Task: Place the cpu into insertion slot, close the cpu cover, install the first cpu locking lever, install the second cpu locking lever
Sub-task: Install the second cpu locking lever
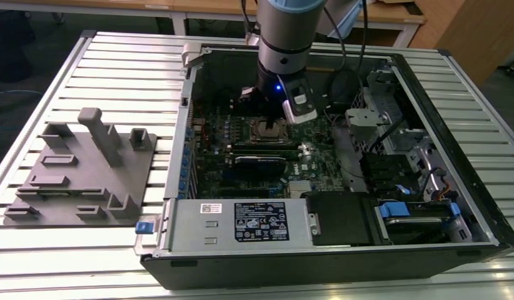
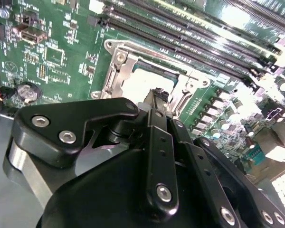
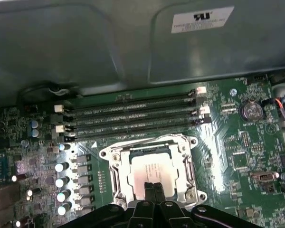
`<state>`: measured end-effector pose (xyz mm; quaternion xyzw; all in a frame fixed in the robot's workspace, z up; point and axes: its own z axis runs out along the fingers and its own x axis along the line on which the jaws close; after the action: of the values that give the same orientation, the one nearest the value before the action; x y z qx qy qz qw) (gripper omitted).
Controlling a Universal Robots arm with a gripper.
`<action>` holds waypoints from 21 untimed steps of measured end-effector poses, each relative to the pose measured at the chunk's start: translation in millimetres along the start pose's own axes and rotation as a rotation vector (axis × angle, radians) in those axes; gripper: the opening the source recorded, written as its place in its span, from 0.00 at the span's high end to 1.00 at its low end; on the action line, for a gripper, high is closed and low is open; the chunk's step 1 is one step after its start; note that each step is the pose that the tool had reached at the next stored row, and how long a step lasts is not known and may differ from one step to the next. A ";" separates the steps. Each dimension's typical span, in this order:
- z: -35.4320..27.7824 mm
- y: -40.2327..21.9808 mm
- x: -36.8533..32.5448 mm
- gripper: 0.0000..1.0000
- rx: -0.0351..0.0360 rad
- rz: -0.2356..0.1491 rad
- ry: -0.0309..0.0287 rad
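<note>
The cpu (image 3: 152,170) lies flat in the insertion slot (image 3: 106,154), its silver-grey top showing. The cpu cover (image 3: 185,166) lies down around the chip as a silvery frame. My gripper (image 3: 153,186) hovers just above the chip's near edge, its two fingers pressed together with nothing between them. In the second wrist view the gripper (image 2: 157,94) points at the cpu (image 2: 135,85) inside the slot's metal rim (image 2: 133,48). In the exterior view the gripper (image 1: 282,120) hangs over the socket (image 1: 268,130) inside the open computer case. I cannot tell how the locking levers stand.
Long black memory slots (image 3: 133,114) run beside the socket, with the case wall (image 3: 85,47) beyond. Capacitors (image 3: 61,180) stand on the other side. A grey fixture (image 1: 82,169) sits on the slatted table at the exterior view's left. Power supply (image 1: 232,222) and drive bays (image 1: 407,212) line the case.
</note>
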<state>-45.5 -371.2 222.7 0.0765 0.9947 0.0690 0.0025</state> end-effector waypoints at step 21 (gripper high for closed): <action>2.4 13.4 1.4 0.89 0.0687 0.001 -0.0109</action>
<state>-44.9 -357.6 222.3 0.0774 0.9964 0.0344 0.0053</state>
